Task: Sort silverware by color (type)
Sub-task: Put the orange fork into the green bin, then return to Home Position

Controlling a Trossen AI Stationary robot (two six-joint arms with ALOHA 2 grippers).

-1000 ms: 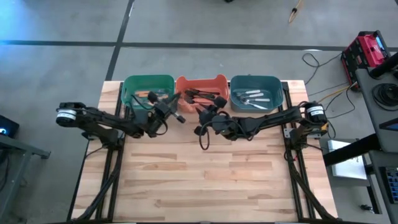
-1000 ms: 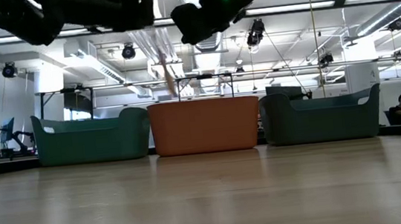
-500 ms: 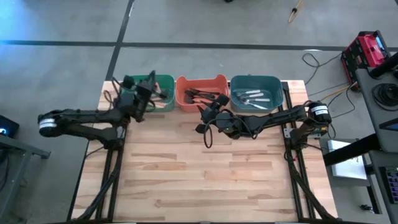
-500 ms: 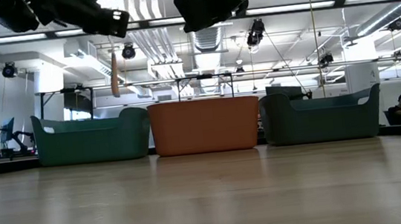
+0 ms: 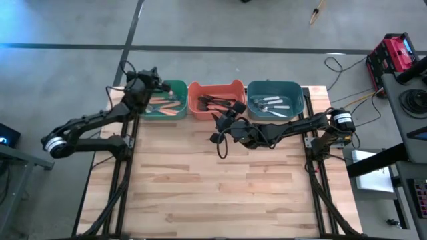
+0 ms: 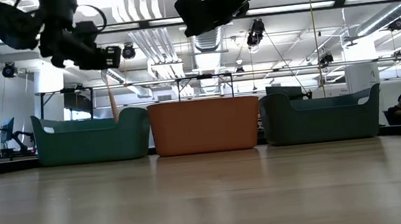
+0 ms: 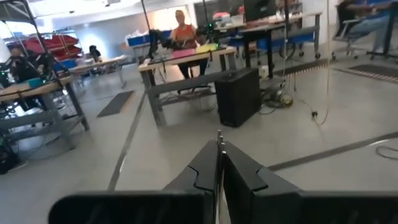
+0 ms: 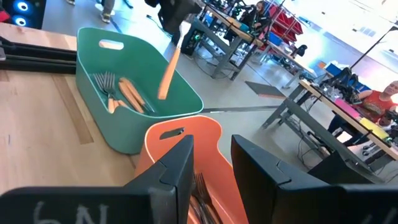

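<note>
Wooden slat table (image 5: 220, 193) in a workshop with benches and strip lights; we see three bins along its far edge. Left gripper (image 6: 103, 60) is clamped shut on an orange-handled fork (image 8: 168, 68) above the green bin (image 5: 175, 87), fork hanging near-vertical, slightly tilted, handle end down. Right gripper (image 5: 218, 131) waits partly open, empty, just before the orange bin (image 5: 212, 85).

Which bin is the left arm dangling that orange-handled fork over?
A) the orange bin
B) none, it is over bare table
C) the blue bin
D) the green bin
D: the left gripper holds the orange-handled fork hanging above the green bin, where other orange-handled forks already lie.
</note>
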